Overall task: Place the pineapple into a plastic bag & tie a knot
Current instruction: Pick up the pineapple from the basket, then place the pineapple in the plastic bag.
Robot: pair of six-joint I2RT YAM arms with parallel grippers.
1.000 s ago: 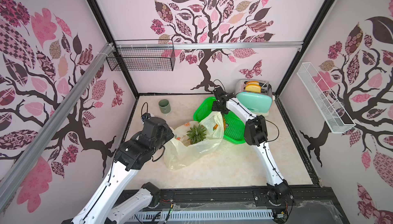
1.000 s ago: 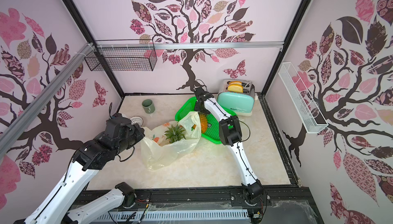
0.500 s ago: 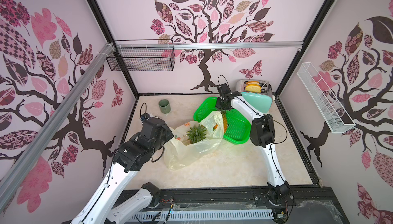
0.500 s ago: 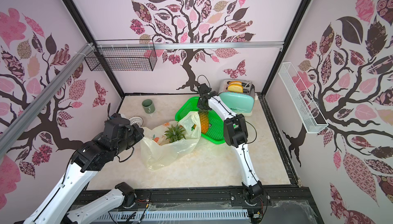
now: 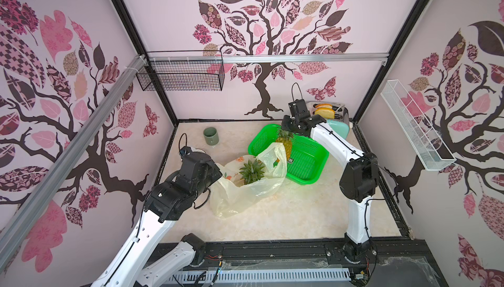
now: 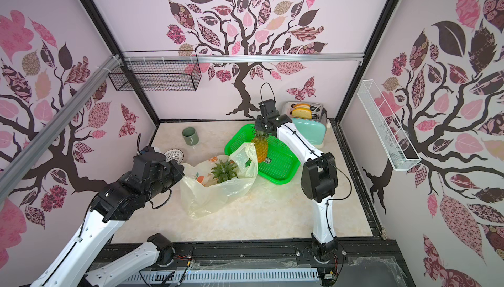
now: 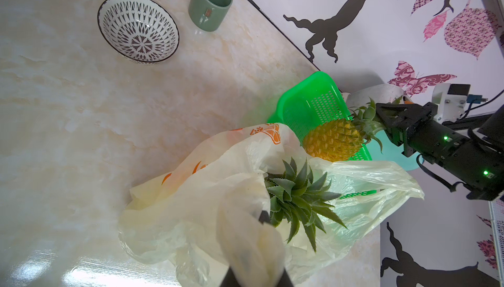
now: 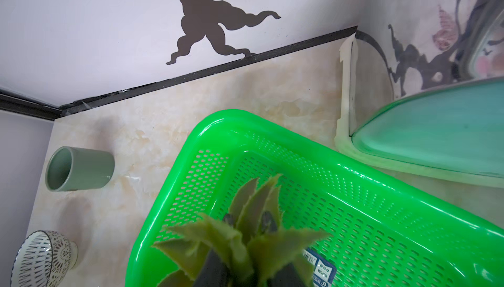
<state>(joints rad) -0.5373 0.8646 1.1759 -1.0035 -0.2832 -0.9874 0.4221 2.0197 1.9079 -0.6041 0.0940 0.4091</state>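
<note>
The right gripper point(image 6: 261, 130) clamps the crown of the pineapple point(image 6: 260, 149), which hangs upright – the plastic bag point(image 6: 215, 195), pinched in the closed left gripper point(image 6: 178, 172), lies just beside it, toward the left arm.

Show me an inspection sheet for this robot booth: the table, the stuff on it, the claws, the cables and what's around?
Surface: marble-look tabletop, no spills seen.
Job's things: plastic bag lies open and untied, with a pineapple inside, crown poking out; second pineapple held over the green basket.
Clutter: green cup, patterned bowl, toaster with bread in its slots.
Grippers: left gripper shut on the bag's film; right gripper shut on the second pineapple's crown.
Cables: black cable loop above the right wrist.
Surroundings: tree-decal walls, black wire basket, white wire rack.
</note>
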